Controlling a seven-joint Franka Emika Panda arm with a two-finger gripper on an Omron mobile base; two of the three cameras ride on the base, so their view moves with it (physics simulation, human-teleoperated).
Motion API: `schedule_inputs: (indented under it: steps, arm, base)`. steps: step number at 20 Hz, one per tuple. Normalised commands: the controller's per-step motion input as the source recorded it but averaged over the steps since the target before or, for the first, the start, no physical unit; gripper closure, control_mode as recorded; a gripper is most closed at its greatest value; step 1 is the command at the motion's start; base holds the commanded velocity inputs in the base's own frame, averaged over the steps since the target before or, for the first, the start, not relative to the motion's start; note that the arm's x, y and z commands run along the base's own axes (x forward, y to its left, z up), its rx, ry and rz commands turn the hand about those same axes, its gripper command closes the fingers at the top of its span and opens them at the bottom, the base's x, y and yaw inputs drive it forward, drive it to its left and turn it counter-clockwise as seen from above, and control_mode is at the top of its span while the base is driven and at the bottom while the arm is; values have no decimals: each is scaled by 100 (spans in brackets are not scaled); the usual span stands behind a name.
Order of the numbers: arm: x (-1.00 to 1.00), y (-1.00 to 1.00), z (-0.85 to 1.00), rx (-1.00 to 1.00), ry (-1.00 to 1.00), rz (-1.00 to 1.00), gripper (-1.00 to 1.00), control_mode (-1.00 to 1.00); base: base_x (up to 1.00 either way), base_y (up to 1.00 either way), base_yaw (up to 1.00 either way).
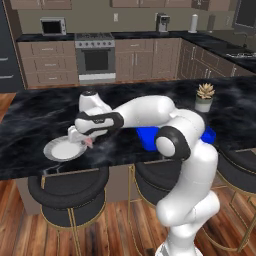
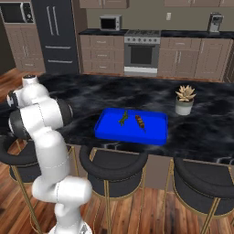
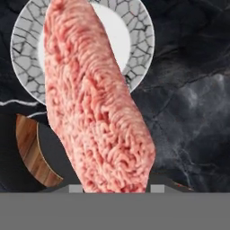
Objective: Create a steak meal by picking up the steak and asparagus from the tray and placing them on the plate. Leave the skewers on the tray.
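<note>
In the hand view the steak (image 3: 94,103), a pinkish-red slab, hangs lengthwise from my gripper, over the near rim of the round white-grey plate (image 3: 27,54). In the left base view my gripper (image 1: 85,142) is shut on the steak (image 1: 89,144) just above the right edge of the plate (image 1: 51,150), which lies on the black marble counter. The bright blue tray (image 2: 151,136) lies further right on the counter. On it are the dark green asparagus (image 2: 123,117) and a brown skewer (image 2: 140,122). My arm hides most of the tray (image 1: 146,136) in the left base view.
A small potted succulent (image 2: 184,101) stands behind the tray's right end. Black round stools (image 1: 67,190) line the counter's near edge below the plate and tray. Dark marble (image 3: 188,90) spreads to the right of the plate.
</note>
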Motion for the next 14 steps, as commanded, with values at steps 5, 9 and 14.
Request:
schedule_inputs:
  steps: [5, 9, 14]
  arm:
    - [16, 60, -26, 0, 0, 1, 100, -100]
    - [39, 29, -23, 0, 4, 0, 100, -100]
    - [44, 22, -26, 0, 4, 0, 100, -100]
  base:
    - [0, 0, 0]
    - [0, 0, 0]
    - [0, 0, 0]
